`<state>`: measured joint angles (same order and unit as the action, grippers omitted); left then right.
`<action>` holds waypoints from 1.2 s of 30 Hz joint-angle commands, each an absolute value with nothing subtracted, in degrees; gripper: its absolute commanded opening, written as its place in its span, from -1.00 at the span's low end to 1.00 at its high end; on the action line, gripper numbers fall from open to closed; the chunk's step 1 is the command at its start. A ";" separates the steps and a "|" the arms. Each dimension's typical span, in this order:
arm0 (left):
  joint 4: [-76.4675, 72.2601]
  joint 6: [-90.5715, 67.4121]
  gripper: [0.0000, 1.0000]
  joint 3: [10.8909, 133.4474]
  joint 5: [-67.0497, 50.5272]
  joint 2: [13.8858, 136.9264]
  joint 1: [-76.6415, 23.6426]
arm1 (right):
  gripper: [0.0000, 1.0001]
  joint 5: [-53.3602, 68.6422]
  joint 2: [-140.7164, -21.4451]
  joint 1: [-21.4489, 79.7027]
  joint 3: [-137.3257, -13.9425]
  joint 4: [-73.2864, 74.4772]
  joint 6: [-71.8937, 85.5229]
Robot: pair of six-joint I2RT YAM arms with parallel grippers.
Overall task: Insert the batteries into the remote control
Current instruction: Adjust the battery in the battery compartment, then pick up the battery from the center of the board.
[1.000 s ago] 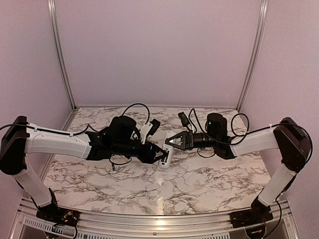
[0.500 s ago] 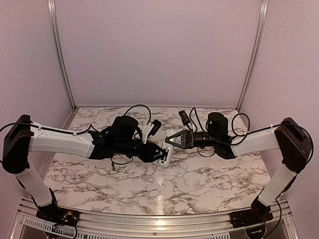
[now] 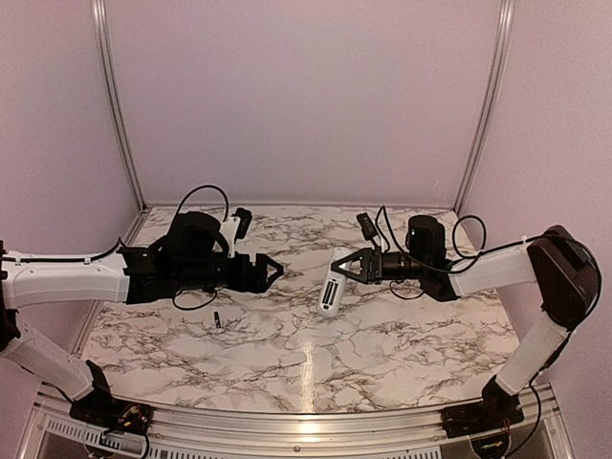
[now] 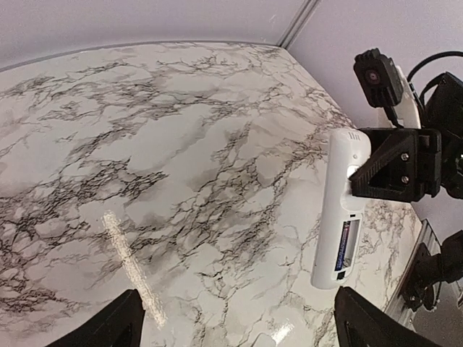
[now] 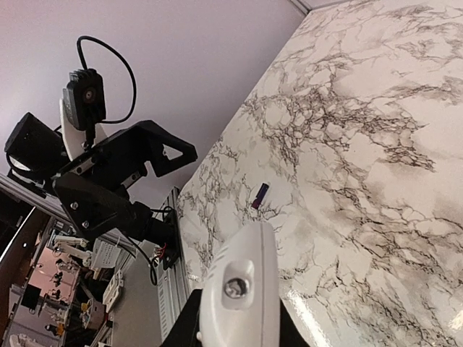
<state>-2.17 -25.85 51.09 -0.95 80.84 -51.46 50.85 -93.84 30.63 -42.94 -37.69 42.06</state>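
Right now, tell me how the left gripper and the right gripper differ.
The left gripper is open and empty; the right gripper is shut on the remote control. The left gripper hangs apart from the remote control; the right gripper grips it near one end. Both are black, two-fingered and face each other above the marble table.

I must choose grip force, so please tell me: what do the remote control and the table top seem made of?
The remote control: probably white moulded plastic, smooth with a soft sheen, uniform colour. The table top: glossy, veined marble look with bright light reflections; real stone or printed laminate cannot be told.
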 commanded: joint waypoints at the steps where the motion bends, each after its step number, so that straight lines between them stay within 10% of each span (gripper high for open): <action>1: 11.04 -34.30 0.91 49.14 11.35 77.97 -50.10 | -1.00 50.75 -93.69 29.78 -43.18 -33.38 37.93; 36: 23.09 -40.66 -0.44 50.21 9.64 95.63 -40.78 | -1.00 52.15 -94.28 29.81 -44.01 -31.73 35.90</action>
<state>25.06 -42.13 49.32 10.20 93.82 -41.12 51.22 -93.84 30.09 -42.94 -32.03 36.36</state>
